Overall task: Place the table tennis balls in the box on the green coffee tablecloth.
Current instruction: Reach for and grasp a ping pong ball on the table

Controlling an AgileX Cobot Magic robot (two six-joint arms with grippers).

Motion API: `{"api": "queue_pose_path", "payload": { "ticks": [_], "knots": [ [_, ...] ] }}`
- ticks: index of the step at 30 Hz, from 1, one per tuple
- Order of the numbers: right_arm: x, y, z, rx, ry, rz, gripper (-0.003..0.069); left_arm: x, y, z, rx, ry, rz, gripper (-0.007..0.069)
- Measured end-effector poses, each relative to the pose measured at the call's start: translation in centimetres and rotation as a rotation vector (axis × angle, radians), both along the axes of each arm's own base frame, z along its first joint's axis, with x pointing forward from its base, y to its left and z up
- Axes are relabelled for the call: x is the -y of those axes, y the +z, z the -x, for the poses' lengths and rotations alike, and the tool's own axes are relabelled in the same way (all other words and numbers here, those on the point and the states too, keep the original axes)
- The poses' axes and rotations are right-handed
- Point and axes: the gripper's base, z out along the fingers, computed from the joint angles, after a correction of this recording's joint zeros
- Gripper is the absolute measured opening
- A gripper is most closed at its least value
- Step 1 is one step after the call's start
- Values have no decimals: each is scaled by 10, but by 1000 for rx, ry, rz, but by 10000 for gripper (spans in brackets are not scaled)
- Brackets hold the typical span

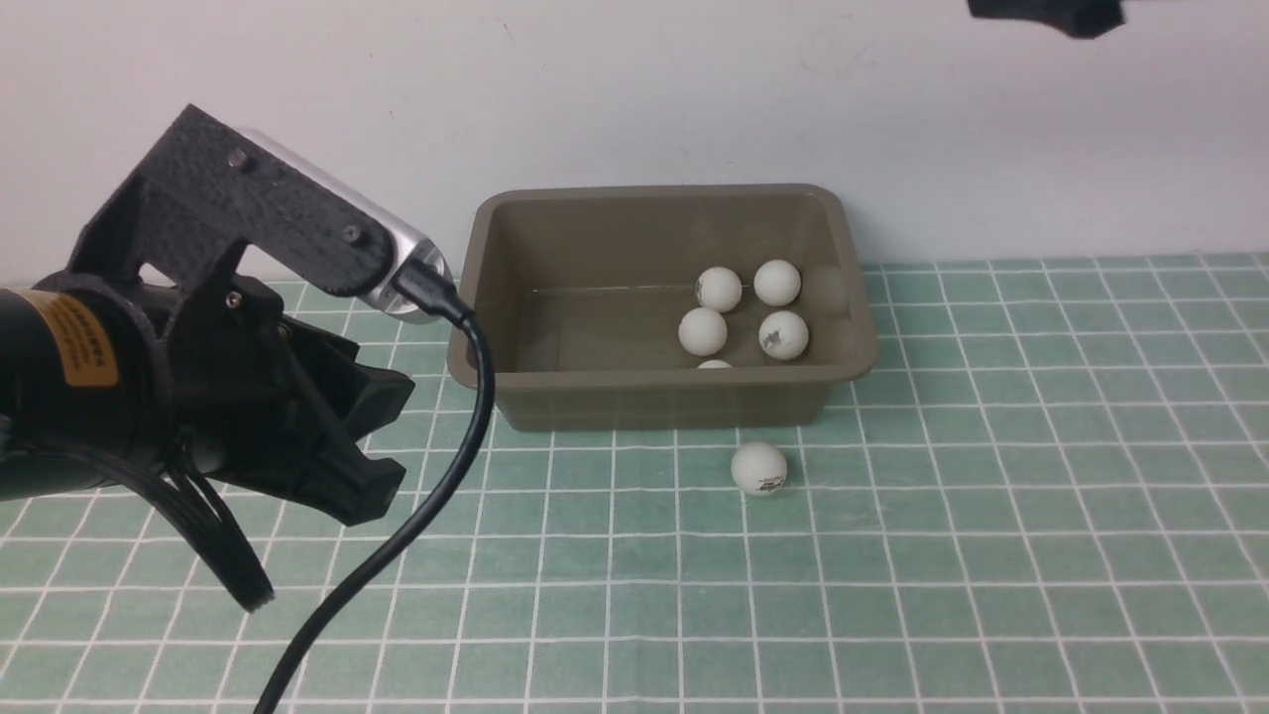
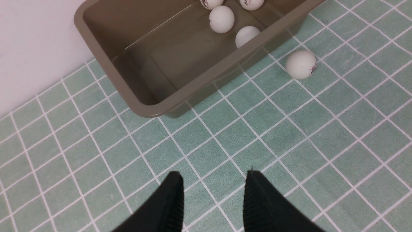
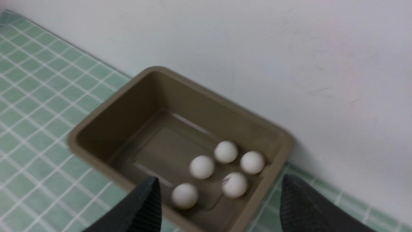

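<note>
Green cloth [image 1: 991, 555], pale, gridded with thin white lines into small squares, runs from the near edge back to the wall.

Nearest: left gripper [image 2: 214, 175], black. Its ribbed fingers [image 2: 172, 203] stand spread, bare cloth showing between them, nothing held. It hangs above the cloth, in front of the olive-brown rectangular plastic box [image 1: 654, 405] and off past the box's left end. A black cable [image 1: 436, 496] drops from the silver wrist camera [image 1: 397, 268] mounted over the gripper.

Next: one small matte white table tennis ball [image 1: 759, 468], dark logo low on its side, lies on the cloth just in front of the box's near wall, right of that wall's middle. A thin strip of cloth separates the two, so they are not touching.

The box itself has rounded corners, a flared rim and sloping walls, and it sits on the cloth. Five more white balls [image 3: 201, 167] lie inside, all in its right half. Four make a loose square, close together; two show dark print. The fifth [image 1: 714, 365] sits by the near wall, mostly hidden behind the rim in the front view, plain in the right wrist view.

Right gripper [image 3: 220, 182], black, is high up, off to the right of the box, looking down into it. Its fingers are wide apart, gripping nothing. That view is slightly blurred.

Farthest: plain white wall [image 1: 694, 89] behind the box.
</note>
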Motion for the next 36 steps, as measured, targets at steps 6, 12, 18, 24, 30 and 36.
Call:
{"api": "queue_pose_path", "payload": {
  "ticks": [6,12,18,24,30,36],
  "knots": [
    [0,-47,21,-120,-5,-56,454,0,0,0,0,0,0,240],
    [-10,-100,39,-199,-1,-64,454,0,0,0,0,0,0,240],
    [-38,-168,66,-235,20,-31,454,0,0,0,0,0,0,240],
    [-63,-201,71,-207,-5,-26,454,0,0,0,0,0,0,240],
    [-80,-228,47,-264,-45,-1,454,0,0,0,0,0,0,240],
    [-97,-245,20,-294,-52,20,454,0,0,0,-3,0,-1,240]
  ]
}}
